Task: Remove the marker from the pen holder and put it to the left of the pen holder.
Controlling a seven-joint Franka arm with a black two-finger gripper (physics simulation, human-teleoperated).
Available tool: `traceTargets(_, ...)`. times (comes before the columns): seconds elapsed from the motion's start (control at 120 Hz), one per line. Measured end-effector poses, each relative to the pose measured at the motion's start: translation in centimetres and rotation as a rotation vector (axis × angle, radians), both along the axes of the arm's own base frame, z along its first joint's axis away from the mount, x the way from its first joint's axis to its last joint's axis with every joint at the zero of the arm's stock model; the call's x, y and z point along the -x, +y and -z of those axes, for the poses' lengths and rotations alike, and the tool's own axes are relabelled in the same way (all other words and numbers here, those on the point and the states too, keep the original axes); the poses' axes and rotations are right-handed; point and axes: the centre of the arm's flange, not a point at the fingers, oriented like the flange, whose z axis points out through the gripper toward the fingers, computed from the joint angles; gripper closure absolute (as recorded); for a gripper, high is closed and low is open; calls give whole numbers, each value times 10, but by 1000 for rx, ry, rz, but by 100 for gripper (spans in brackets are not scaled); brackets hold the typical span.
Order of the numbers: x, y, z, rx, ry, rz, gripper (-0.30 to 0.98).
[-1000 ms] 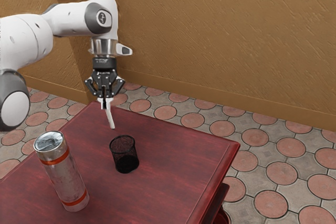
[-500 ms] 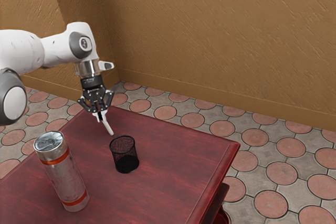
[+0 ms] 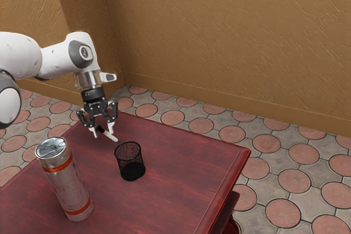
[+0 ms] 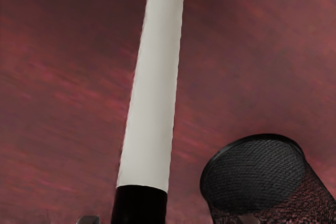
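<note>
Marker (image 4: pixel 152 87) and pen holder (image 3: pixel 131 170) are apart: the marker is outside the holder, close beneath the gripper (image 3: pixel 102 132), towards the rear edge of the bench (image 3: pixel 181 165) as the exterior view shows it. Its long body is white and one end is black. The black end is between the gripper's fingers, and the white length slants out past them towards the exterior view's right. Whether the marker touches the bench along its length is hard to tell.

The gripper points down with its two fingers spread wide apart, one to each side of the marker's dark end, and they are not clamped on it.

The pen holder, a round black mesh cup, stands upright on the bench with its mouth up. In the exterior view it is near the marker, farther to that view's right and closer to the viewer. In the wrist view it stands off to one side of the marker, with a gap between them.

Nearer the front, towards the exterior view's left, a tall silver bottle (image 3: pixel 69 188) with orange bands stands on the same dark red bench, well apart from the gripper. The white arm (image 3: pixel 57 60) reaches in from the exterior view's left. Behind are a brown wall (image 3: pixel 219 36) and a floor (image 3: pixel 282 212) of round reddish tiles set in grey.
</note>
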Motion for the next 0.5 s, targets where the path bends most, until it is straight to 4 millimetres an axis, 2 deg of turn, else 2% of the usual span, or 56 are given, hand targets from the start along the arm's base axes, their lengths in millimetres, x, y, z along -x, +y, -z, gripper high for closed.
traceTargets(0.183, 11, -3, 11, 49, 42, -13, 40)
traceTargets(0.292, 19, -4, 24, 85, 71, -32, 42)
traceTargets(0.383, 24, 1, 28, 98, 80, -47, 41)
traceTargets(0.4, 23, 1, 24, 94, 73, -43, 38)
traceTargets(0.433, 22, -3, 2, 77, 41, -23, 33)
traceTargets(0.5, 13, -34, -75, 12, -82, 75, 24)
